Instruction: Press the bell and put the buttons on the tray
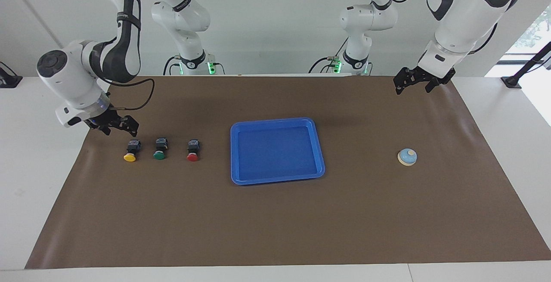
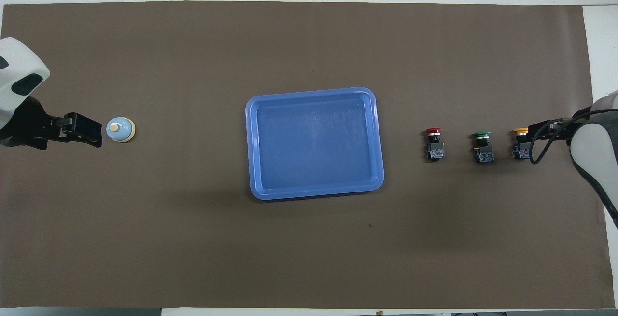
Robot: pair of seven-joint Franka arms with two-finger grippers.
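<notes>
In the facing view, a blue tray (image 1: 277,150) lay flat at the middle of a brown mat (image 1: 275,230) on the white worktop (image 1: 38,178). Toward the right arm's end from the tray, three buttons lay in a row: the red button (image 1: 193,150) closest to the tray, then the green button (image 1: 160,149), then the yellow button (image 1: 131,151). The bell (image 1: 407,157) sat well apart from the tray, toward the left arm's end. The right gripper (image 1: 115,125) hung low just beside the yellow button, its fingers spread and grasping nothing. The left gripper (image 1: 415,82) was raised over the mat's edge at the robots' end, well apart from the bell, its fingers released and empty.

In the overhead view, the tray (image 2: 315,143) again held nothing. The red button (image 2: 434,143), green button (image 2: 483,146) and yellow button (image 2: 522,143) lined up beside it, caps pointing away from the robots. The right gripper (image 2: 543,129) overlapped the yellow button's edge. The left gripper (image 2: 84,130) appeared just beside the bell (image 2: 120,129), fingers apart.
</notes>
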